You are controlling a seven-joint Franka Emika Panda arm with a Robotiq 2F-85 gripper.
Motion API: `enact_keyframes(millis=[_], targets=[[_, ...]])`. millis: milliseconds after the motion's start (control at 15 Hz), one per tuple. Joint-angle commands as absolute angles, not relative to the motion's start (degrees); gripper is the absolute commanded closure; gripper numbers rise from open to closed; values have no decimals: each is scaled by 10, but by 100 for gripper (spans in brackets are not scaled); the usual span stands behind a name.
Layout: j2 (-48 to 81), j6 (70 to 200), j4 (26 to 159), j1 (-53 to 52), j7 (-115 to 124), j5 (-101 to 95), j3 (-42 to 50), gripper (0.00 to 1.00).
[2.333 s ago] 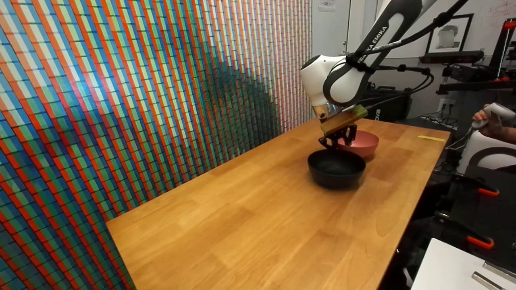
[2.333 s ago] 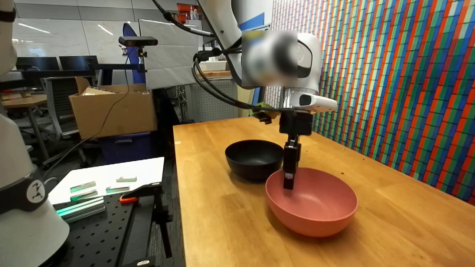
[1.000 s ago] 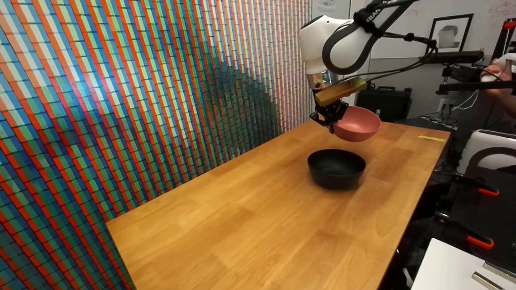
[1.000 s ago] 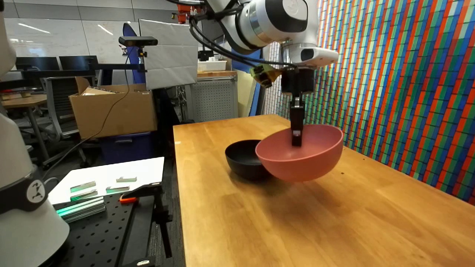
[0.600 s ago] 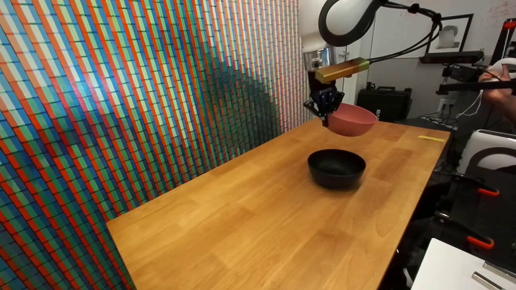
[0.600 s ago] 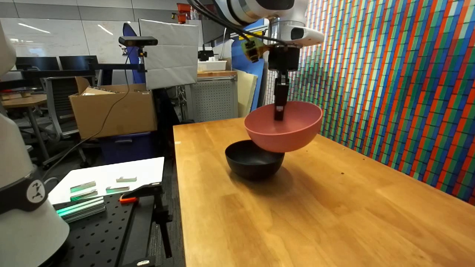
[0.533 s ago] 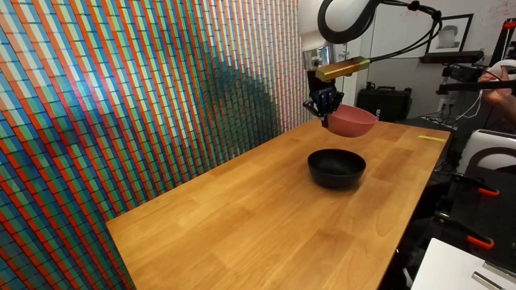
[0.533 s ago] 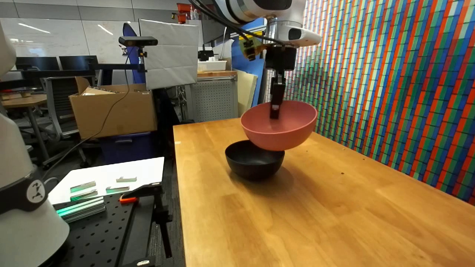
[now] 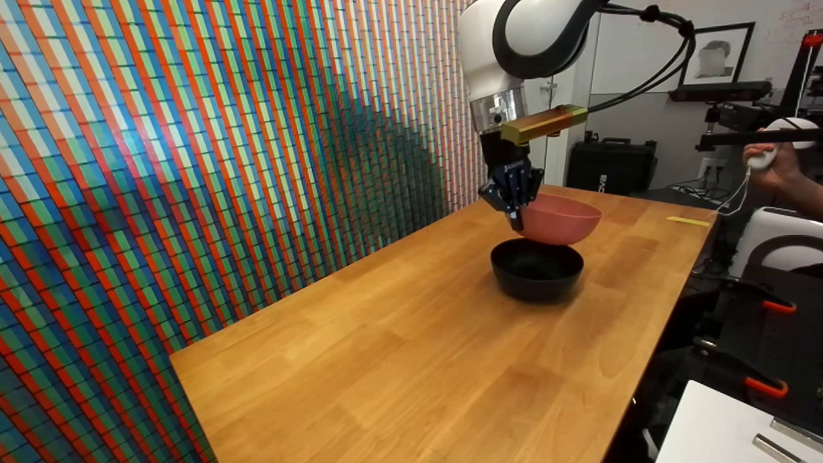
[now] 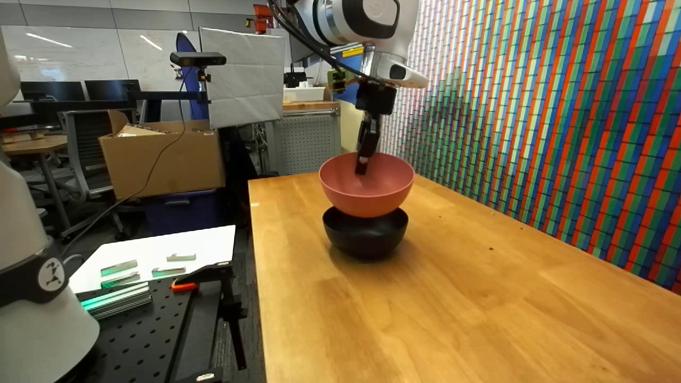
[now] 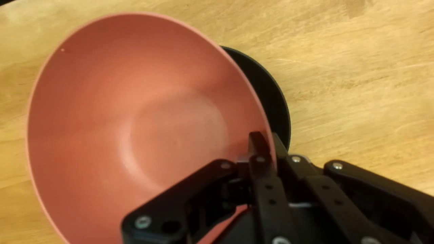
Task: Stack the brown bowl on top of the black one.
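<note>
The brown bowl (image 9: 559, 220) is held in the air by its rim, slightly tilted; it also shows in an exterior view (image 10: 367, 201) and the wrist view (image 11: 135, 84). My gripper (image 11: 266, 136) is shut on its near wall, one finger inside and one outside. The gripper also shows in both exterior views (image 9: 518, 220) (image 10: 362, 166). The black bowl (image 9: 537, 283) stands upright on the table. In an exterior view the brown bowl is above the black bowl (image 10: 367, 239). In the wrist view it covers most of the black bowl (image 11: 269, 95). I cannot tell whether they touch.
The wooden table (image 9: 386, 360) runs along a colourful striped wall (image 9: 225, 161). A yellow strip (image 9: 688, 220) lies near the table's far edge. A lower side table with a white board (image 10: 159, 250) stands beside it. A person's hand (image 9: 778, 161) holds a white controller.
The brown bowl, on the table 2.3 s ago, was lifted in my gripper. In the last half second it moved lower and further over the black bowl and tilted less. The black bowl has not moved.
</note>
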State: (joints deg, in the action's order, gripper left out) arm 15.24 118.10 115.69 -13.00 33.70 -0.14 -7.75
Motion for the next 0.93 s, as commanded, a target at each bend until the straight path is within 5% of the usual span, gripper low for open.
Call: enact_keyframes(millis=[0,867], targets=[[188,1165,1119,-152,356,-7,-79,95],[247,1165,1077,-210,432,-14,-75,95]])
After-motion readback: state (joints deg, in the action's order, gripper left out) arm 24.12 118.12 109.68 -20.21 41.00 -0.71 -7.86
